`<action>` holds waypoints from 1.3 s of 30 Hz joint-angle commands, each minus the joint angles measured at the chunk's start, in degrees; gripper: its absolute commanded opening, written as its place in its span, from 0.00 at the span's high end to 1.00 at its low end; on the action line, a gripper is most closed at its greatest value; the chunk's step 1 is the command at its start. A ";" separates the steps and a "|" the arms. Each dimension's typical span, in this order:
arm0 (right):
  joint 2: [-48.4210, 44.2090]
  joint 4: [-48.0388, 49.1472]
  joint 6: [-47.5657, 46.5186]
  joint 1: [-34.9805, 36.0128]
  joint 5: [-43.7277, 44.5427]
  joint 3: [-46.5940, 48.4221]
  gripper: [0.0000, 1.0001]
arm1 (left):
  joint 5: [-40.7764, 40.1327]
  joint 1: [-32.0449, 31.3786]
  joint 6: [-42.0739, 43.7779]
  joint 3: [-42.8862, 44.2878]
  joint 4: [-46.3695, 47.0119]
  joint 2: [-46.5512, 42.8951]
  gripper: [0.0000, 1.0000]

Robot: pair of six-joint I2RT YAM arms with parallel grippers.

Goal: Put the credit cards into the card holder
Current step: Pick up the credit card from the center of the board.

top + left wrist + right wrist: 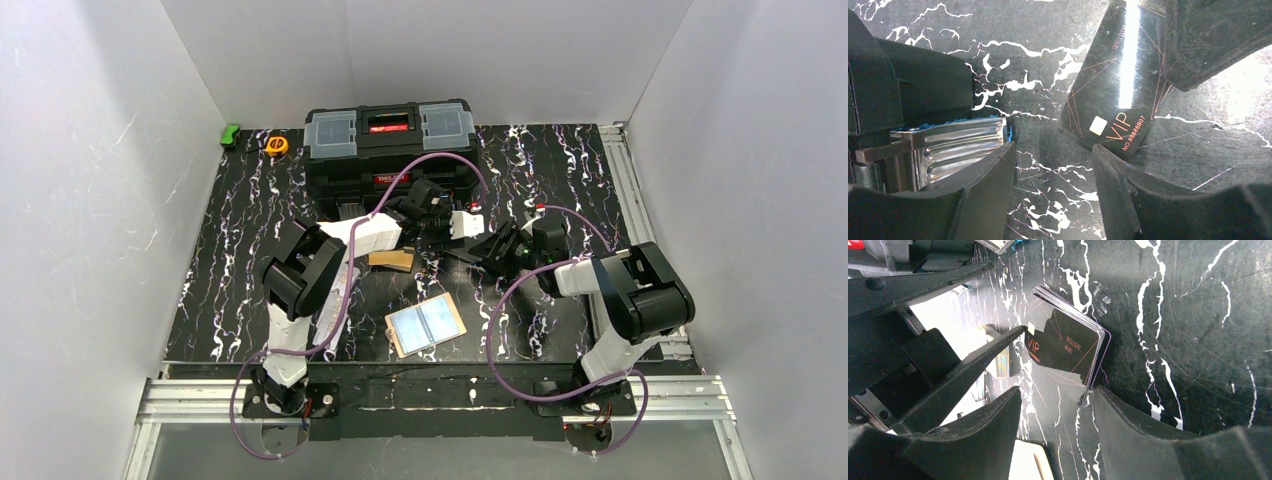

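Nearest your bases, the card holder [425, 325] lies spread open on the table [240, 260], clear pockets up, likely so a card can slide straight in; you can see no card in it. Farther out, the credit cards [1068, 345] sit as a dark stack flat on the table, well apart from the holder. Your left gripper [1053, 150] and right gripper [1058, 390] meet over that stack from opposite sides. Both have their fingers spread and neither clamps anything. One left finger presses the stack's edge and one right fingertip touches its corner, probably bracing it so you can peel off the top card. Beyond stands the black toolbox [390, 150].
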 commanded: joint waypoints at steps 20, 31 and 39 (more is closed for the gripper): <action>-4.42 -2.86 -1.43 -1.57 2.29 -1.41 0.37 | -0.41 -0.96 -2.23 2.67 -0.10 -4.08 0.42; -3.88 2.54 0.48 -1.66 -0.53 -1.78 0.37 | -0.12 -1.46 -1.80 1.78 0.17 -2.95 0.42; -3.12 3.58 0.91 -1.65 -1.15 -1.62 0.38 | 0.59 -1.79 -2.17 1.83 0.16 -2.90 0.41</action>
